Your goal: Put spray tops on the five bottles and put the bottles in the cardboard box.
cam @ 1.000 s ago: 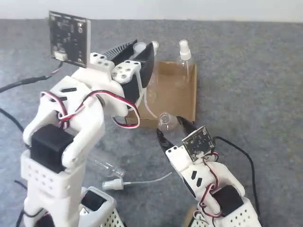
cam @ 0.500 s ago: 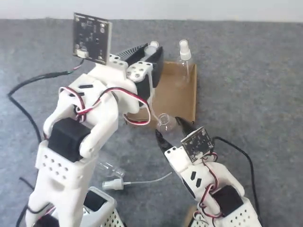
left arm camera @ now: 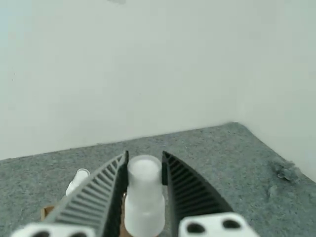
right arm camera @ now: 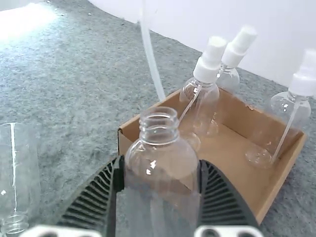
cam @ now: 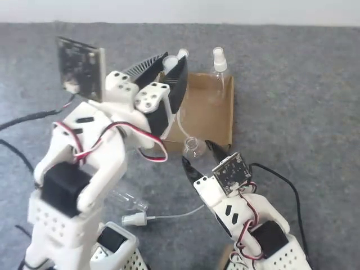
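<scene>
The left arm stands tall on the left of the table, its upper links folded forward so that the left gripper (cam: 170, 61) is raised over the left edge of the cardboard box (cam: 216, 121). Its ribbed fingers are only narrowly apart, pinching a white spray top (left arm camera: 144, 195) by the head. The spray top's long axis runs roughly up and down, and its thin dip tube (cam: 181, 122) hangs below in a curve. The right arm sits low at the lower right and reaches forward, with the right gripper (cam: 196, 152) just in front of the box's near wall. Its fingers are spread to the bottle's width and clamp a clear open bottle (right arm camera: 160, 163) at the shoulders. That bottle stands upright outside the box, its long axis vertical and its uncapped neck pointing up. The tube's lower end is close to the neck, but I cannot tell whether it has entered. The right wrist view makes out three capped bottles (right arm camera: 205, 98) standing upright inside the box. In the high view these read mostly as white heads at the far side. The high view adds a loose spray top (cam: 135, 220) lying on the gray carpet (cam: 292, 79) near the left arm's base, its tube stretched toward the right arm. Just beside it a bare bottle (cam: 128, 198) lies on its side.
</scene>
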